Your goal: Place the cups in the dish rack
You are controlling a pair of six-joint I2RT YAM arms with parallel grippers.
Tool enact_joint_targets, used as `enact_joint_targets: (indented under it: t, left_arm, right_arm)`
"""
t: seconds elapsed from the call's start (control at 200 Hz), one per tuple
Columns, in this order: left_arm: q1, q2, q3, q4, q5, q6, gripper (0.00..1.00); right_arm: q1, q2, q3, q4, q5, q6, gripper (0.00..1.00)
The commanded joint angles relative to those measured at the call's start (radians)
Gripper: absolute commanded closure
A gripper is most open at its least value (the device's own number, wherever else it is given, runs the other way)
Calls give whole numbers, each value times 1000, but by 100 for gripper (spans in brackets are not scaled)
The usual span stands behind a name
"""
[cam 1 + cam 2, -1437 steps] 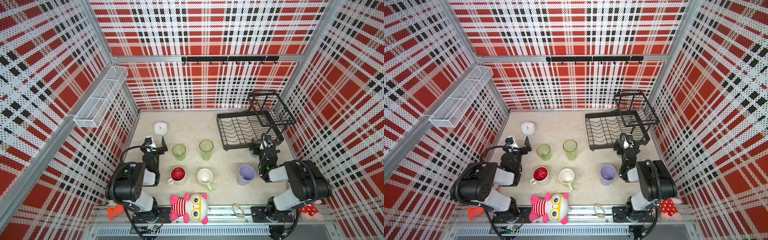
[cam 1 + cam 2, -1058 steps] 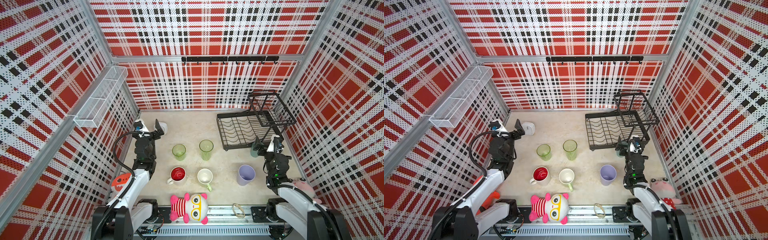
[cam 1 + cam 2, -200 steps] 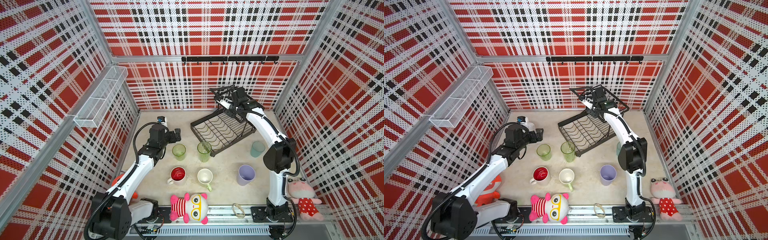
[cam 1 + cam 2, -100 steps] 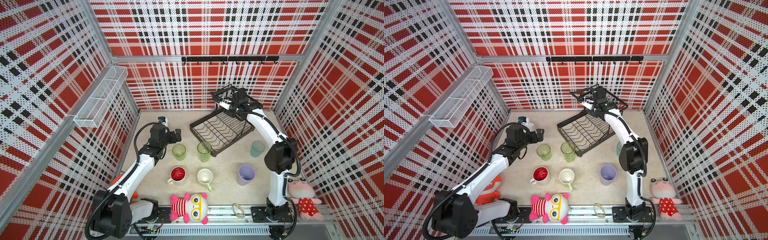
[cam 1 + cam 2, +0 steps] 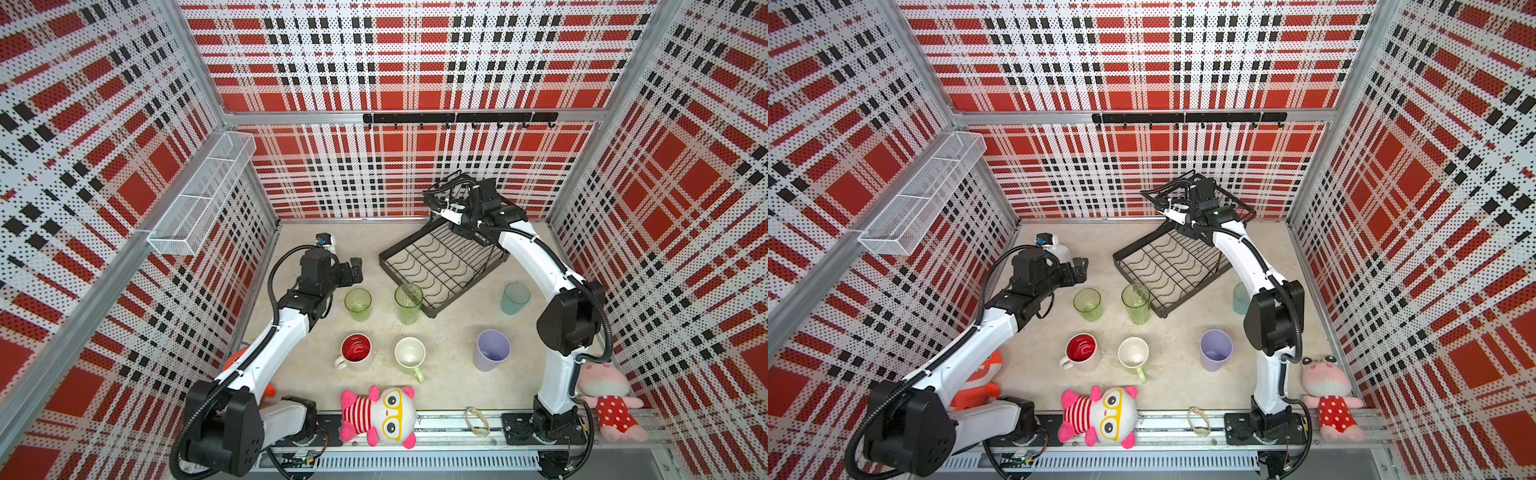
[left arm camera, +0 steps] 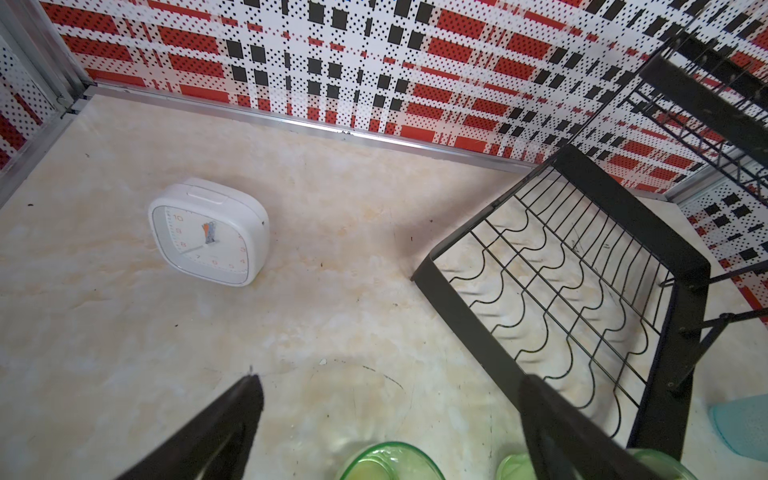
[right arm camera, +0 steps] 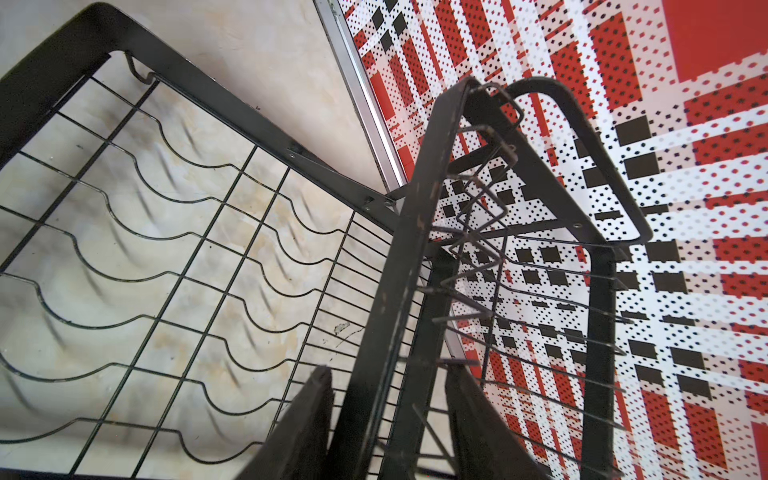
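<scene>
Right wrist view: right gripper (image 7: 390, 432) straddles rim of the dish rack (image 7: 401, 262).

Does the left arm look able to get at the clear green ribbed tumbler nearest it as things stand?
Probably yes. The left tool hangs open right by the clear green ribbed tumbler, with nothing between them. The other green tumbler and the black wire dish rack stand off to its side.
</scene>
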Motion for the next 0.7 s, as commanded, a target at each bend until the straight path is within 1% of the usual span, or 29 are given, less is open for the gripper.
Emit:
enact_joint_targets:
  t: [0.0, 0.291, 0.496, 0.697]
  left_arm:
    - [-5, 4, -11, 9, -1, 1, 2]
    - [-12, 4, -12, 7, -10, 1, 2]
    - [-14, 7, -11, 7, -11, 1, 2]
    - [-16, 8, -11, 7, -8, 1, 2]
  right_arm:
    - [6, -71, -15, -20, -54, -50, 54]
    - [6, -100, -57, -32, -66, -40, 54]
    - [6, -130, -85, -24, -117, -17, 53]
    - [9, -132, -99, -14, -110, -9, 51]
